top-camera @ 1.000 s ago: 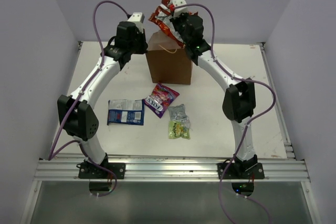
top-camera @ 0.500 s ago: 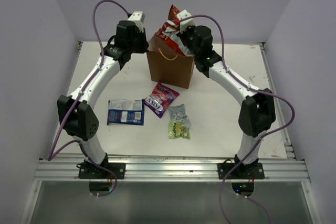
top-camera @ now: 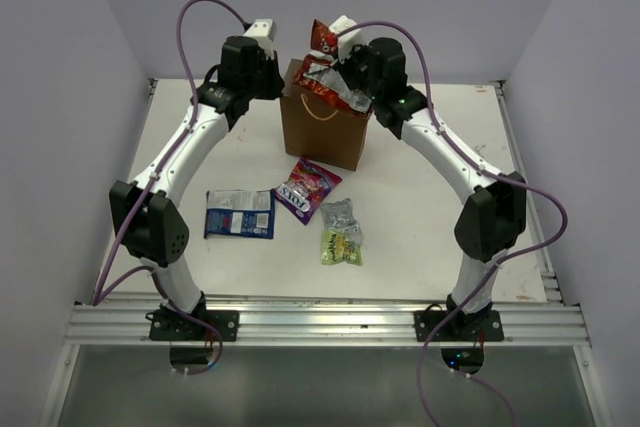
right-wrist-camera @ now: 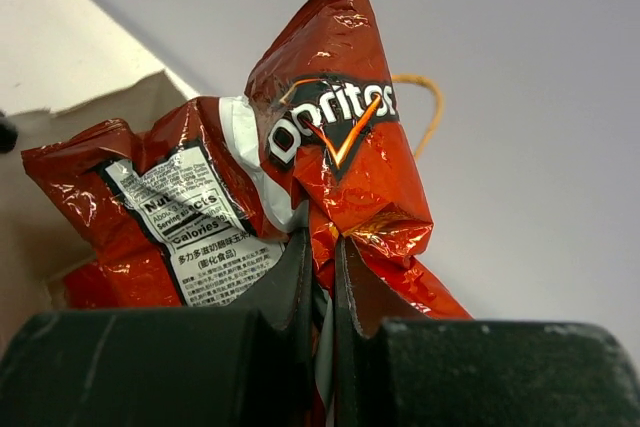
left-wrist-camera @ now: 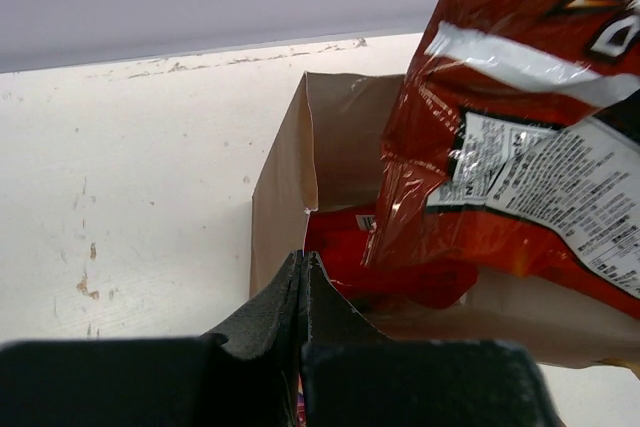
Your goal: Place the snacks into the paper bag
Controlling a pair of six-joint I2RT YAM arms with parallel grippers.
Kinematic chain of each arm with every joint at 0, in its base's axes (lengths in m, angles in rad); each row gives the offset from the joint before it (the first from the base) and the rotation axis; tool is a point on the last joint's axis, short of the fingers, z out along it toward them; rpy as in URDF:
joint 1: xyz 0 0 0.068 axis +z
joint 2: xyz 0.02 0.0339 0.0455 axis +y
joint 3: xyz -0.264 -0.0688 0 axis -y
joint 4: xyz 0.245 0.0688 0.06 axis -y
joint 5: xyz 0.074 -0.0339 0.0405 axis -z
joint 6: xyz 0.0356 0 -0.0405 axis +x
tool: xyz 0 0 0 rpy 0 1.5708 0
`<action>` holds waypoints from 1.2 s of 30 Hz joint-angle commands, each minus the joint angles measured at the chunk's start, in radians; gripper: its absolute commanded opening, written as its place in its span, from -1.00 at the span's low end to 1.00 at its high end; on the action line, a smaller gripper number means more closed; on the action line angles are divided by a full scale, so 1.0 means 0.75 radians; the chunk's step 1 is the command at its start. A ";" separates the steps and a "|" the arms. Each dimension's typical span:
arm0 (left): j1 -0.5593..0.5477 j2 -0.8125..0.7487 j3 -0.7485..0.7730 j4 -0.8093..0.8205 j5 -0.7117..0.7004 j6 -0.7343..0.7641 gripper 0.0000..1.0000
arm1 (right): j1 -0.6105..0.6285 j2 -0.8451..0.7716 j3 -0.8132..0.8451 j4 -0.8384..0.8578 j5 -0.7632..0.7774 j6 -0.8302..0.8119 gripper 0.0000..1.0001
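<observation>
1. Table point(top-camera: 440, 147): white and scuffed. Only the overhead view shows all of it.
2. Paper bag point(top-camera: 322, 132): brown kraft, standing upright at the far middle of the table with its mouth open. A tan cord handle point(top-camera: 320, 107) is visible. The left wrist view alone looks into the mouth, where red foil shows; I cannot tell if that is a separate packet.
3. Red-orange packet point(top-camera: 325, 47): one, bunched up and hanging at the bag mouth. The right wrist view reads "Doritos" on it, and shows a nutrition panel with "Calories" and Chinese print.
4. Right gripper point(right-wrist-camera: 322, 247): jaws clamped tight on the red-orange packet.
5. Left gripper point(left-wrist-camera: 302, 272): jaws pressed together on the bag's rim.
6. Blue-white packet point(top-camera: 240, 213): flat on the table, well in front of the bag. Its text is unreadable.
7. Purple packet point(top-camera: 307, 188): just beside the blue-white one. Its lettering is too small to read.
8. Silver-grey packet point(top-camera: 340, 214): touching the yellow-green packet point(top-camera: 341, 245).
</observation>
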 commanded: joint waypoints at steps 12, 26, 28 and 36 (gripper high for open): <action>0.017 0.005 0.060 0.059 0.019 0.004 -1.00 | 0.018 0.043 0.197 -0.093 -0.015 0.100 0.93; 0.017 0.003 0.029 0.085 0.017 -0.018 -1.00 | 0.179 -0.507 -0.175 -0.224 0.055 0.402 0.98; 0.017 0.009 0.025 0.085 0.017 -0.018 -1.00 | 0.273 -0.636 -0.486 -0.126 0.096 0.445 0.98; 0.017 -0.020 -0.022 0.110 -0.026 0.006 -1.00 | 0.478 -0.585 -0.902 -0.036 0.143 0.746 0.92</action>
